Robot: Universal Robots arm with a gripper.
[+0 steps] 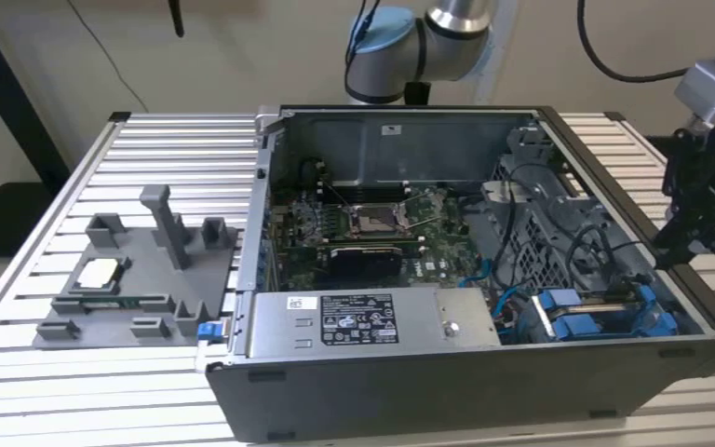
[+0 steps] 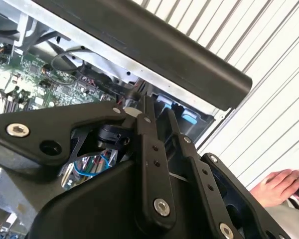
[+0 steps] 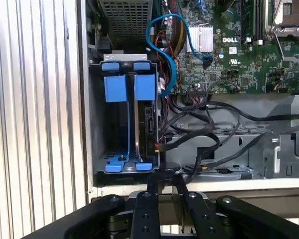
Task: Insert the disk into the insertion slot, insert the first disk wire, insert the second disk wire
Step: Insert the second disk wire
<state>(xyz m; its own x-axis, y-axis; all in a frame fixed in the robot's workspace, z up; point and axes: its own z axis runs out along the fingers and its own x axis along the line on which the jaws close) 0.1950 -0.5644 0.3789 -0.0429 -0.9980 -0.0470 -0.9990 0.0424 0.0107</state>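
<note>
End effector point(image 3: 165, 169), fingers slightly apart, hovers at the case point(image 3: 229, 184) rim just beside the insertion slot point(image 3: 96, 129), where the disk point(image 3: 149, 124) stands seated.

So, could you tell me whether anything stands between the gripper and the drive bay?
Nothing visible does: the gripper sits right at the drive bay's end. Black cables crowd the bay's side towards the motherboard, close by.
</note>
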